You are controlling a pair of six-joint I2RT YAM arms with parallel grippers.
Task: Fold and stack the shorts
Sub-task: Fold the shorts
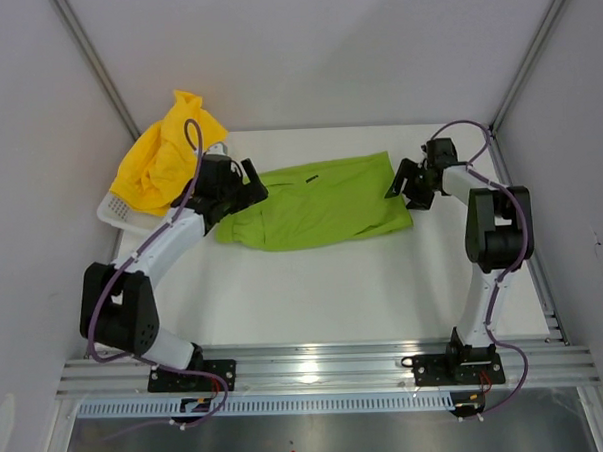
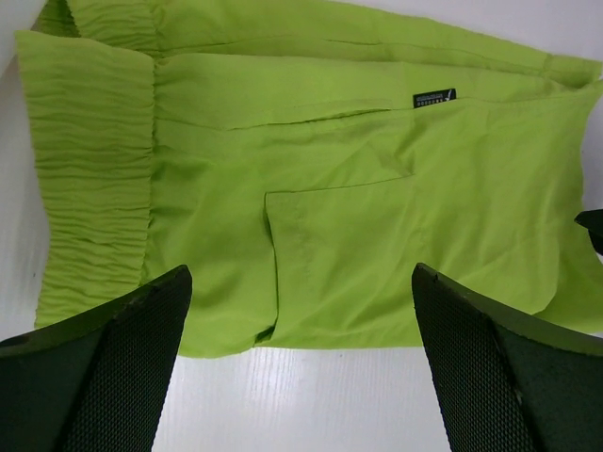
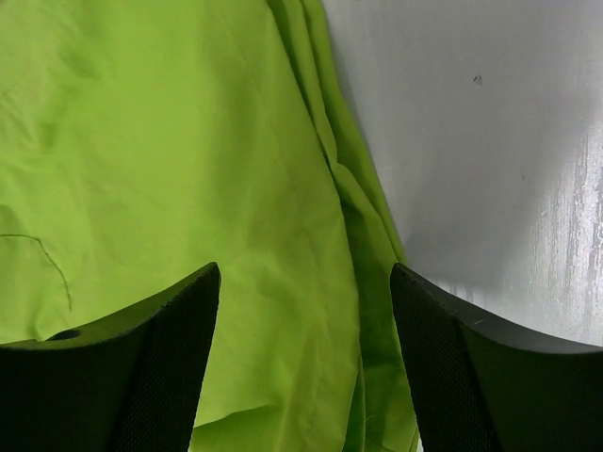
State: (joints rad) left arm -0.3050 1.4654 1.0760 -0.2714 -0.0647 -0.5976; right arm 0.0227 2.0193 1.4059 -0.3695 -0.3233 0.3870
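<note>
Your lime green shorts (image 1: 320,200) lie flat on the white table (image 1: 335,295), spread lengthwise along its far edge. The gathered waistband (image 2: 94,169) points to the left edge and the leg hems to the right edge.

Your left gripper (image 1: 242,194) hangs over the waistband end. In the left wrist view its fingers (image 2: 113,377) stand wide apart with nothing between them, and the green cloth (image 2: 330,188) fills the gap. The tips are well above the fabric, not touching it.

The only marking in sight is a small dark label (image 2: 433,98) sewn near the far side of the shorts. It carries pale print, too small for you to read. Below it runs a stitched pocket outline.

Your right gripper (image 1: 405,191) sits at the hem end, at the right-hand border of the cloth. Its fingers (image 3: 141,377) are likewise spread and empty. One is over the green fabric (image 3: 141,141), the other over bare table just beside the folded hem.

The yellow shorts (image 1: 163,152) are heaped in the far left corner. They are draped over a white mesh basket (image 1: 116,209), just beside your left arm and apart from the green pair.
</note>
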